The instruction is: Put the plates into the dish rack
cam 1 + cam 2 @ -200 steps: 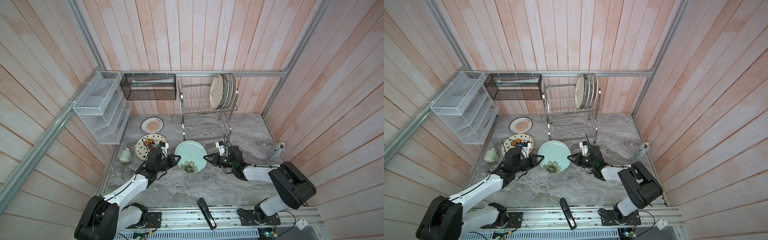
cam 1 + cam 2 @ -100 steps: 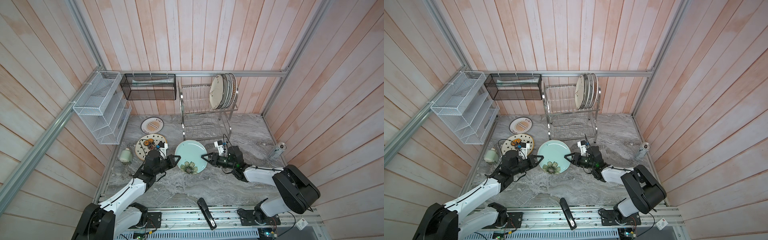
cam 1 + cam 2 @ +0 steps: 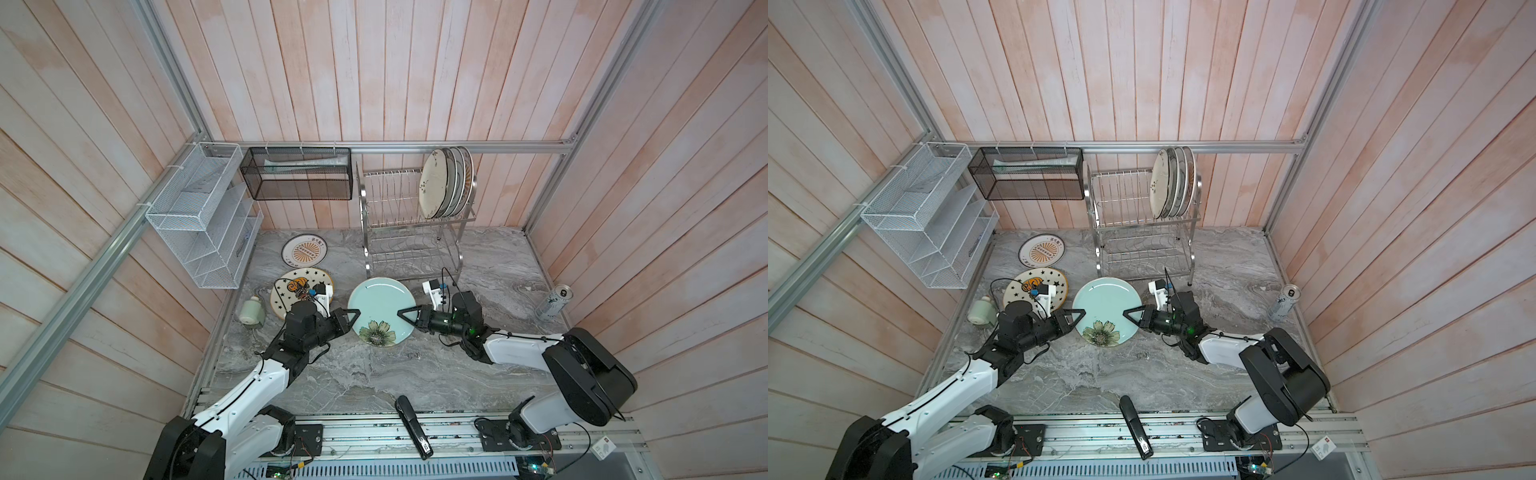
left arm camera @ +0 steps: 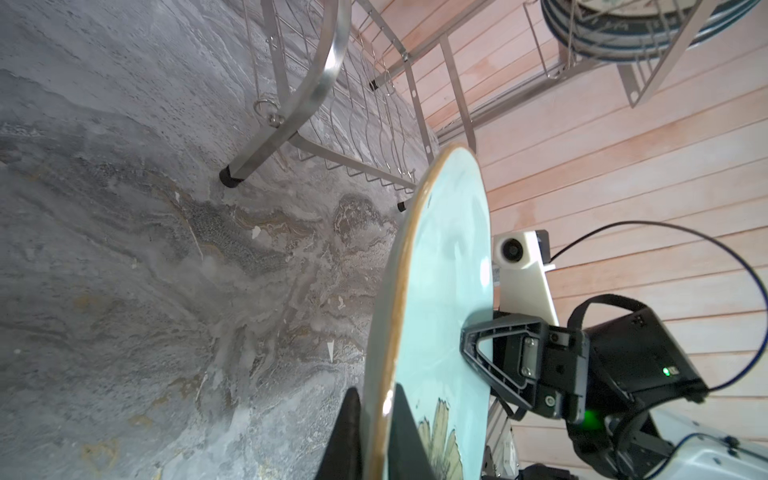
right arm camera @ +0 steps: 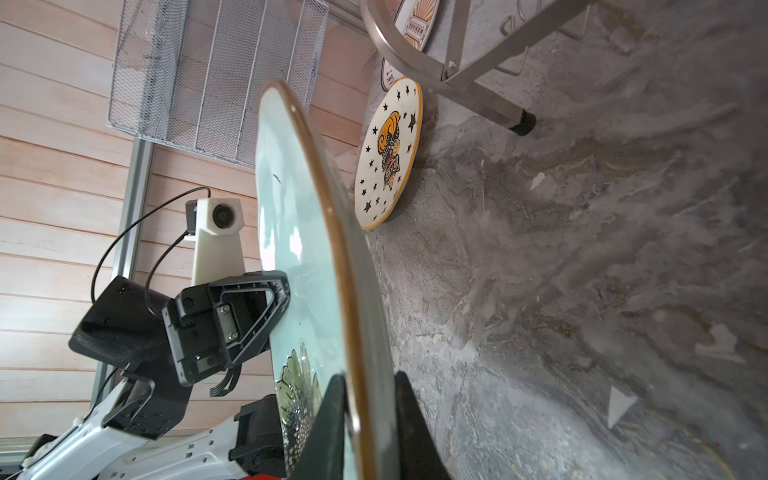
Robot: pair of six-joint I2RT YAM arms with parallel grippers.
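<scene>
The pale green plate (image 3: 380, 305), held over the table (image 3: 374, 374) just before the rack (image 3: 399, 249), is stiff, glazed, slippery and brittle; the left end effector (image 3: 354, 316) and right end effector (image 3: 402, 314) each clamp opposite rim edges, judged the correct hold

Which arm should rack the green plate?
Right, probably: left gripper and right gripper both clamp the pale green plate; dish rack stands beyond the right one, star plate and sunburst plate near the left.

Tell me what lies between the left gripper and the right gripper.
The pale green flower plate: left gripper and right gripper straddle its opposite rims, shown in both top views.
</scene>
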